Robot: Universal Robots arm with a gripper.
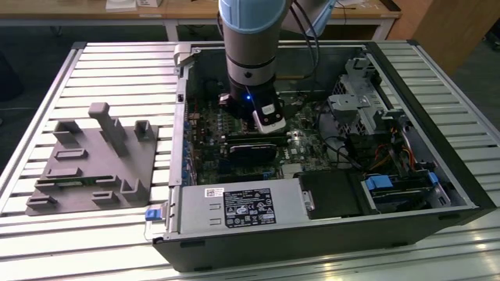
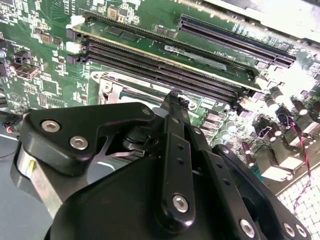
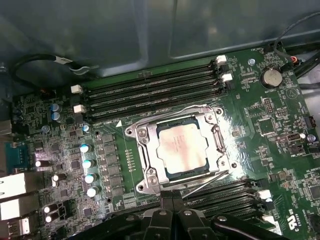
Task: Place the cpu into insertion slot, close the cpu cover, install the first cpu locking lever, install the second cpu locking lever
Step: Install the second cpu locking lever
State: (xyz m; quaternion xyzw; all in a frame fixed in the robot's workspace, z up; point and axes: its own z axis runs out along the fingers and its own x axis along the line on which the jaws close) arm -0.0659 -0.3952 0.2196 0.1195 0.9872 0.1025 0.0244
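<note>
In the first wrist view the cpu (image 3: 181, 147) lies flat in the insertion slot (image 3: 190, 173), silvery top up. The cpu cover (image 3: 141, 150) is folded down around it, and the chip shows through the square window. One thin locking lever (image 3: 197, 108) runs along the socket's edge by the memory slots. The other lever (image 3: 207, 182) angles out from the opposite edge, beside my fingertips. My gripper (image 3: 172, 202) is shut, fingers pressed together with nothing seen between them, just off that edge. In the second wrist view the gripper (image 2: 175, 100) tip is close to the cover (image 2: 112, 82). The arm reaches into the case in the exterior view.
Memory slots (image 3: 150, 90) flank the socket on both sides, and capacitors (image 3: 87, 162) stand beside it. The open computer case (image 1: 437, 175) walls in the board, with a power supply (image 1: 242, 208) at its front. A grey fixture plate (image 1: 90, 158) rests on the slatted table at the exterior view's left.
</note>
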